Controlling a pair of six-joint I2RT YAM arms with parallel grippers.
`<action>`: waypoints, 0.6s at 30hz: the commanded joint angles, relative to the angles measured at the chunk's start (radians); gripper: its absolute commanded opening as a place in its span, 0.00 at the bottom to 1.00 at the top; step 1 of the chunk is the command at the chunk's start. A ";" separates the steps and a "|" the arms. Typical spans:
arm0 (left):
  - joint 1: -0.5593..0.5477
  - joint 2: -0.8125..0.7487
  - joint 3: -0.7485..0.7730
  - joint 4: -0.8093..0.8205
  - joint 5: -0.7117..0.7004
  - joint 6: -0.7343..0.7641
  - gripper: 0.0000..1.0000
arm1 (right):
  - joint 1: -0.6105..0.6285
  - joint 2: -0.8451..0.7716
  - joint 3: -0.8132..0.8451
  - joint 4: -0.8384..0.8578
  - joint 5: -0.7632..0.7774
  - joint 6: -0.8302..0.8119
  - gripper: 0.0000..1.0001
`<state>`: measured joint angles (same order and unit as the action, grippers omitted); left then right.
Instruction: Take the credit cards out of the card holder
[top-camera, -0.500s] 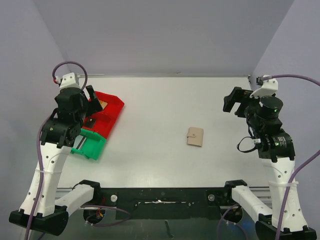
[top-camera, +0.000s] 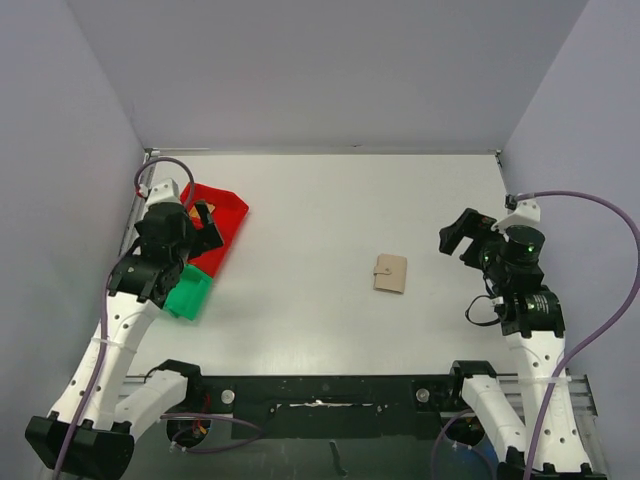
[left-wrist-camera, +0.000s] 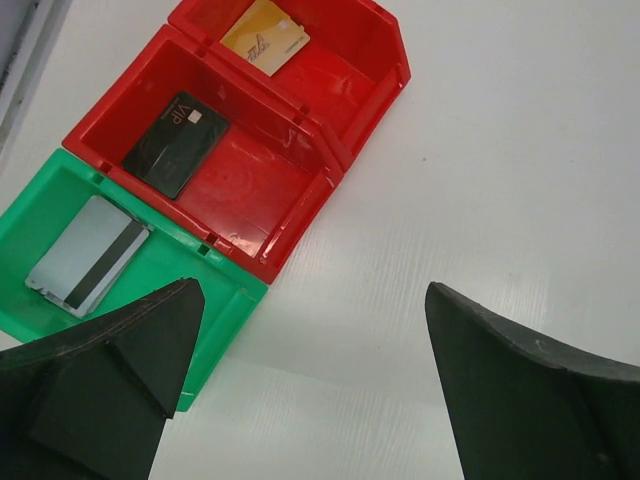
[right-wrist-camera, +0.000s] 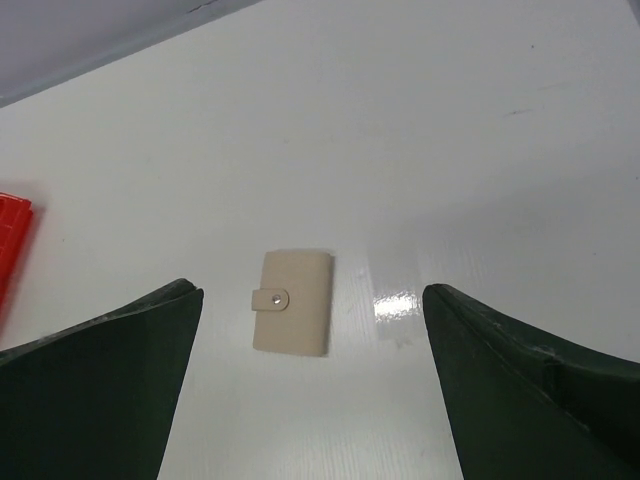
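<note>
The card holder (top-camera: 390, 273) lies closed and flat mid-table, tan with its snap tab fastened; it also shows in the right wrist view (right-wrist-camera: 293, 302). In the left wrist view a gold-orange card (left-wrist-camera: 265, 36) lies in the far red bin (left-wrist-camera: 385, 60), a black card (left-wrist-camera: 177, 143) in the near red bin (left-wrist-camera: 270, 225), and a silver-grey card (left-wrist-camera: 88, 252) in the green bin (left-wrist-camera: 225, 330). My left gripper (top-camera: 200, 222) is open and empty above the bins. My right gripper (top-camera: 458, 232) is open and empty, right of the card holder and apart from it.
The red bins (top-camera: 222, 222) and green bin (top-camera: 188, 296) stand at the table's left side, partly hidden under the left arm. Grey walls close the table at back, left and right.
The left arm has swung right and toward the near edge over the bins. The right arm has drawn back and lower. The card holder has not moved.
</note>
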<state>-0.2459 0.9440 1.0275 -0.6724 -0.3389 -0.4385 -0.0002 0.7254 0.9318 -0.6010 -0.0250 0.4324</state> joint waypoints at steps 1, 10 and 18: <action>0.032 0.016 -0.017 0.090 0.081 -0.066 0.95 | -0.023 -0.017 -0.037 0.060 -0.062 0.072 0.98; 0.065 0.190 0.006 0.061 0.132 -0.190 0.96 | -0.042 0.018 -0.054 0.017 -0.093 0.113 0.98; 0.191 0.301 0.024 0.104 0.185 -0.276 0.82 | -0.047 0.028 -0.052 -0.004 -0.100 0.150 0.98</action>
<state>-0.1051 1.2133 1.0042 -0.6224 -0.1696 -0.6456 -0.0399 0.7502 0.8783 -0.6128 -0.1066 0.5522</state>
